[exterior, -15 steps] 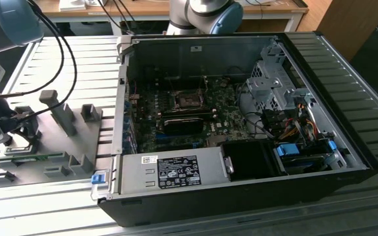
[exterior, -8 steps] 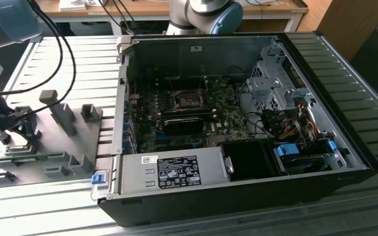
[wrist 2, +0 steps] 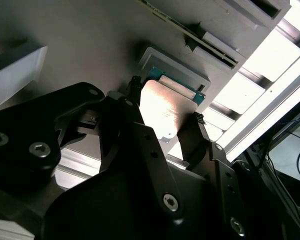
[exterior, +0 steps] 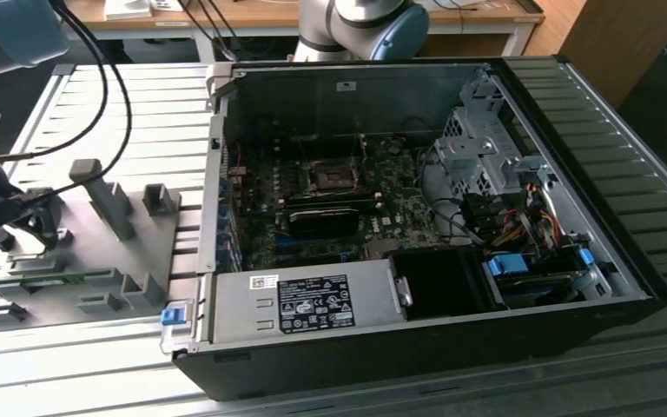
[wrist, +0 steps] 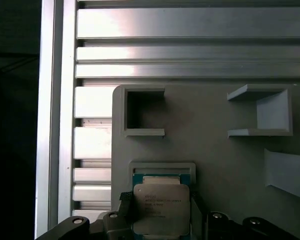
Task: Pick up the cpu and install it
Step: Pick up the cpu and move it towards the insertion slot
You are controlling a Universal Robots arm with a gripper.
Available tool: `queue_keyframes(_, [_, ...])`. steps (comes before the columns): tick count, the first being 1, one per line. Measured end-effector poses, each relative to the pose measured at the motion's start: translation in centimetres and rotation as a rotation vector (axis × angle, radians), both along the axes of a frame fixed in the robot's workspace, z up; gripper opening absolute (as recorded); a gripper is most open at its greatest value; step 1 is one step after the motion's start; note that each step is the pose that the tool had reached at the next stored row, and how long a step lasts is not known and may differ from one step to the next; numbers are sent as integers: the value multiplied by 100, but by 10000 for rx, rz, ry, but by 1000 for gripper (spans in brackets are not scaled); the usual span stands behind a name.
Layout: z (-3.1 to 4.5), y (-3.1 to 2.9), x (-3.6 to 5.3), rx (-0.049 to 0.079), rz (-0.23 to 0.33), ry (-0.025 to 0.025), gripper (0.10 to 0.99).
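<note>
Pick-up step. End effector [wrist 2: 166, 101] clamped on opposite edges of cpu [wrist: 161, 207]. Chip sits in grey fixture [wrist: 215, 150] pocket on desk [exterior: 114, 87], well apart from motherboard socket [exterior: 336, 180]. Judged need: level, straight lift clear of pocket walls.

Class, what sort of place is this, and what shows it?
Likely a robotics lab bench for computer assembly: an open computer case on a slatted metal table, a grey parts fixture, and the gripper holding a cpu.
</note>
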State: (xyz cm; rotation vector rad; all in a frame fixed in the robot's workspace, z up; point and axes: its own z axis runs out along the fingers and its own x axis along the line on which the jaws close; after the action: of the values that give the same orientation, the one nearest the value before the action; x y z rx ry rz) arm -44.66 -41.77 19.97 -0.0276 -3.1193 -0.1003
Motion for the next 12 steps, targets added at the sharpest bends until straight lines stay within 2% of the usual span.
queue_keyframes(5, [75,0,0,3,0,1,545])
queue_keyframes(12, [102,0,0,15,0,3,545])
